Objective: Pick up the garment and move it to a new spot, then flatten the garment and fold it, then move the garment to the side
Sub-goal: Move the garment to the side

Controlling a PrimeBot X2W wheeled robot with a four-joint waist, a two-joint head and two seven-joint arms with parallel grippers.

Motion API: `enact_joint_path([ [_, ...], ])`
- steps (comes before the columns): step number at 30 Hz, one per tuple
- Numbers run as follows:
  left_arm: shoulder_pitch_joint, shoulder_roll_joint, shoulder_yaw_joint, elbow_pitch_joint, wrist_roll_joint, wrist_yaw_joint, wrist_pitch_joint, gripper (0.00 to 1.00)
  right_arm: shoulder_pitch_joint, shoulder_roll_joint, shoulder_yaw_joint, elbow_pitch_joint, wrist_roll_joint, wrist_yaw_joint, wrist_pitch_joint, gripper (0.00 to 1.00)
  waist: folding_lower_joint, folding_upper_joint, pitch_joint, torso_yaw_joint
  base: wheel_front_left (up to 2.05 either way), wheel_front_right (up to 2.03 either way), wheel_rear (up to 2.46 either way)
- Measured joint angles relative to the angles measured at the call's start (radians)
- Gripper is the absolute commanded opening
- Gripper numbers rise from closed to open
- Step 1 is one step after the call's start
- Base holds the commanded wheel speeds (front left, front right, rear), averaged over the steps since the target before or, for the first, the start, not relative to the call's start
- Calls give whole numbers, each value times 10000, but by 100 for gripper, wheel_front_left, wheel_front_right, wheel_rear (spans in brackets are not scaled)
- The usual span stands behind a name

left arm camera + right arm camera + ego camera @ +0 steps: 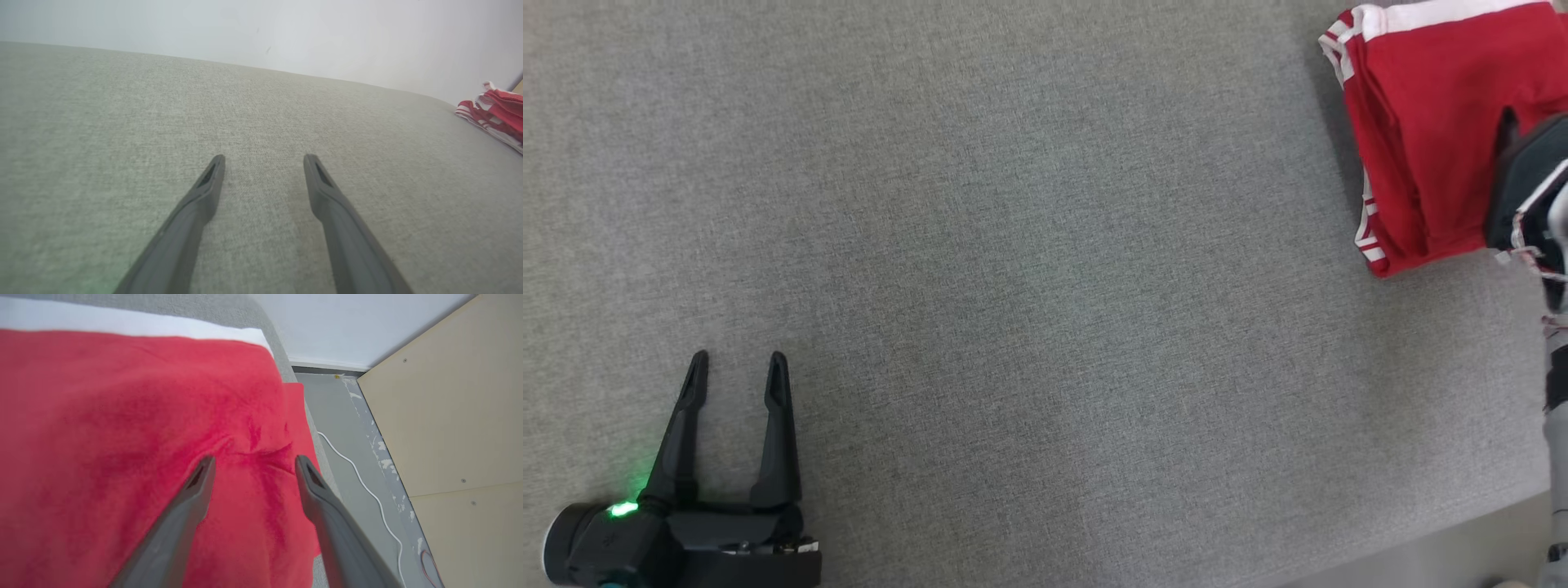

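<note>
While the left gripper point(738, 359) waits well away from the garment point(1421, 122), the right gripper point(254, 459) sits directly over it, jaws spread.
Nearest the robot, the left gripper's fingers stand wide apart over bare grey cushion point(1045, 327), holding nothing, with the garment far off to its right. The right gripper's fingers are parted too. Whether their tips graze the red cloth cannot be told, but they pinch none of it. The garment lies folded, white-striped edge toward the left gripper, far side near the cushion's edge; its long axis is cropped. Beyond it runs a white cable point(359, 473). The right arm is nearer, and a straight lift clear looks likely.
</note>
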Motion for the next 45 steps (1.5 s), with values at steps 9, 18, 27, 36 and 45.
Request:
enact_joint_path([
  [9,372,-174,339,219,29,2,77,100,641,934,259,-184,477,0,-2370,100,1,2,-808,60,0,0,0],
  [18,1065,-539,667,433,-104,4,77,100,2437,1492,1603,-495,2418,0,-4610,100,0,1,-2272,204,0,0,0],
  [27,1637,-688,809,522,-320,4,79,100,4439,1574,2688,-1062,3609,0,-5948,100,-1,1,-3543,557,0,0,0],
  [36,2165,-767,1127,1030,-514,4,77,100,6299,1791,2512,-1432,3908,0,-6748,100,-2,0,-4504,1123,0,0,0],
  [45,2463,-784,1269,1273,-523,4,77,100,7561,2127,2284,-2144,3396,0,-7087,100,-2,0,-5077,1558,0,0,0],
])
